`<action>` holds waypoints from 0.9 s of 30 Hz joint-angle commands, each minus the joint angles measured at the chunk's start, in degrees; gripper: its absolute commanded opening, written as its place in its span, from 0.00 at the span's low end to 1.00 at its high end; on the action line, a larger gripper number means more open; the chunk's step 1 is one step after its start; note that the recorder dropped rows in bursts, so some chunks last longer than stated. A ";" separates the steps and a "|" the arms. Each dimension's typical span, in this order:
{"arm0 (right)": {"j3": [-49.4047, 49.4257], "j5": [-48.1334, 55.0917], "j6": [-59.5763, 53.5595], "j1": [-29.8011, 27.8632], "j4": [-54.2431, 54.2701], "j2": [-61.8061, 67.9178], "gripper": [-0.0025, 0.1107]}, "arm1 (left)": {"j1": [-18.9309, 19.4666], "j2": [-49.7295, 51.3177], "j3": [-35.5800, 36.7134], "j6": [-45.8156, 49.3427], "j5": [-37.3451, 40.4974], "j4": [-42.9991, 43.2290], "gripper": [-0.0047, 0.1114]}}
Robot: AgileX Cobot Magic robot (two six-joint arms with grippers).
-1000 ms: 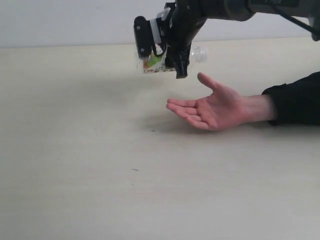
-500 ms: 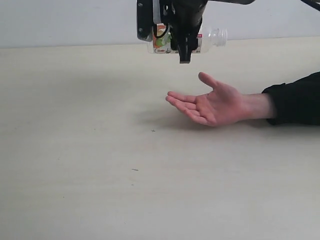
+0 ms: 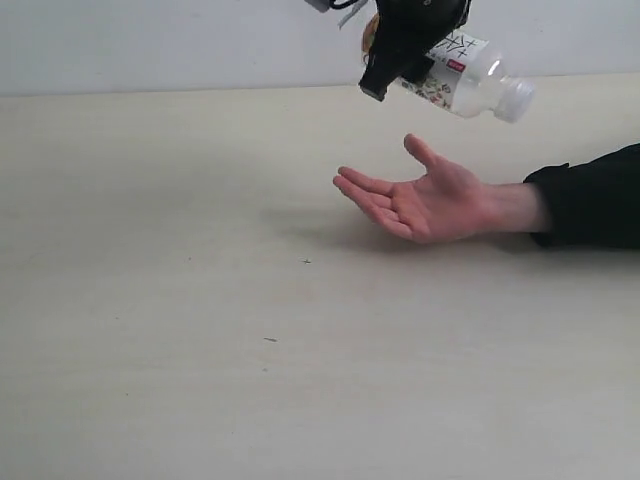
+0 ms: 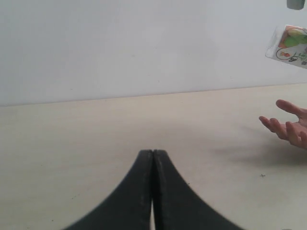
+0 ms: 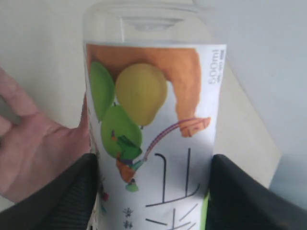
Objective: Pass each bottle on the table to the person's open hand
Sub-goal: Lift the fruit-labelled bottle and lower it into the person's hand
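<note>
exterior / right gripper [image 3: 400,68]: high at the top of the view, in the air, clamped on the bottle's labelled body. The arm runs out of frame.
exterior / bottle [image 3: 462,78]: clear plastic with a printed label. It is tilted, with the neck end lower and pointing to the right of the view. It is off the table, above the person's hand and not touching it.
exterior / person's hand [image 3: 420,200]: open, palm up, thumb raised, low over the table. Can't tell if it touches the table. Black sleeve [image 3: 590,195] at the right edge.
exterior / table [image 3: 200,320]: pale beige with a few tiny dark specks. Grey wall [image 3: 150,40] behind it.
left wrist / left gripper [image 4: 152,155]: two black fingers pressed together with nothing between them, in the air over the table [image 4: 72,139].
left wrist / bottle [image 4: 290,45]: cut off by the frame edge, fruit label visible, in the air in front of the wall [image 4: 120,48].
left wrist / person's hand [image 4: 288,128]: the thumb, fingers and part of the palm are in frame, below the bottle and apart from it.
right wrist / right gripper [image 5: 151,196]: dark fingers [image 5: 67,196] on both sides of the bottle, tight against the label.
right wrist / bottle [image 5: 151,129]: fills the centre of the view. The label shows orange, yellow and green fruit with dark lettering. The clear end at the top is the base; the neck end is out of frame. Can't tell the cap.
right wrist / person's hand [image 5: 33,158]: open palm beyond the bottle and beside it. Contact can't be judged from here.
</note>
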 commanded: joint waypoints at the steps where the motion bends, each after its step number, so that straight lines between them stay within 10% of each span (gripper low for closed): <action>1: -0.57 0.61 8.29 0.22 7.55 -1.45 0.02 | -0.02 -0.39 0.01 -0.40 -0.20 -0.03 0.04; 27: 12.60 -3.87 19.95 -2.23 16.34 1.78 0.02 | -0.02 -0.39 0.01 -0.40 -0.20 -0.03 0.04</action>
